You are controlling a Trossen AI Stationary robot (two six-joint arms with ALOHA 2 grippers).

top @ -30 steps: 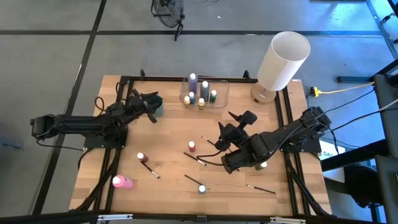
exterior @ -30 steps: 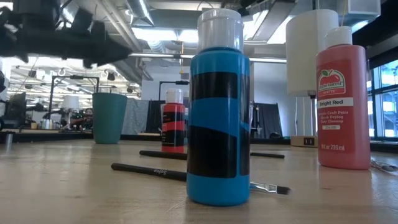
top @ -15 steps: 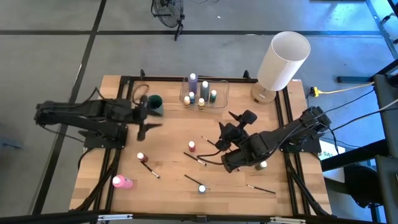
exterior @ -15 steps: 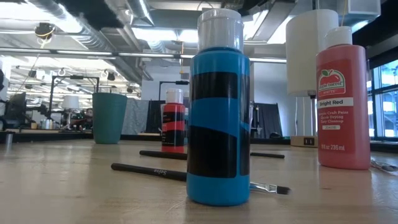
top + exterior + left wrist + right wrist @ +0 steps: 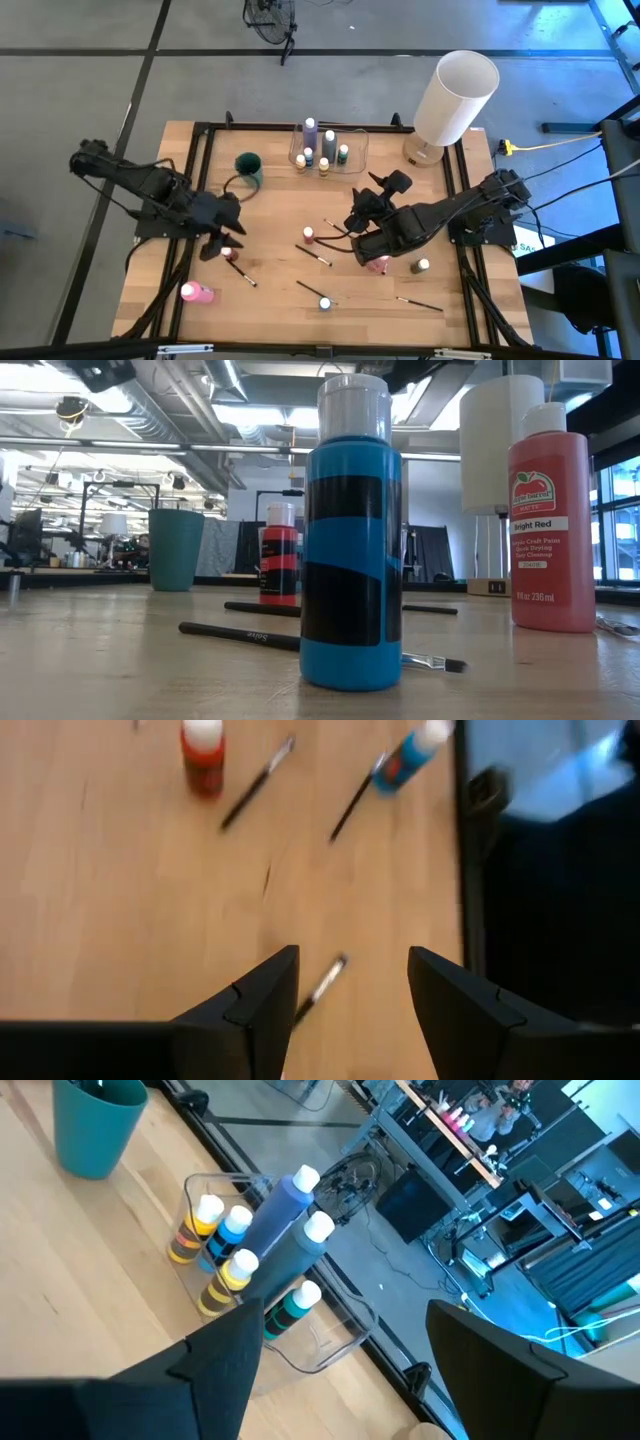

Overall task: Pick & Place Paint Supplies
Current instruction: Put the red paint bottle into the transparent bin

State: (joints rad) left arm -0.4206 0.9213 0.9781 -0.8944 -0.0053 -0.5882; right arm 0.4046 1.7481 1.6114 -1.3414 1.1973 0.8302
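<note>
Swung away from the teal cup [image 5: 249, 166] since a second ago, the left gripper [image 5: 222, 243] now hovers, fingers parted and empty, over the red bottle [image 5: 227, 252] and a paintbrush [image 5: 241, 272], while the right gripper [image 5: 368, 208], spread wide, apparently holds nothing near the clear container [image 5: 329, 150].

Grey floor [image 5: 80, 90] with dark seams, exposed ceiling ducts [image 5: 180, 400], windows [image 5: 615, 510]

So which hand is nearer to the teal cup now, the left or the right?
The left hand. It hovers open in front of the teal cup, slightly to its left. The right hand, also open, is farther off, to the cup's right near the table's middle.
</note>
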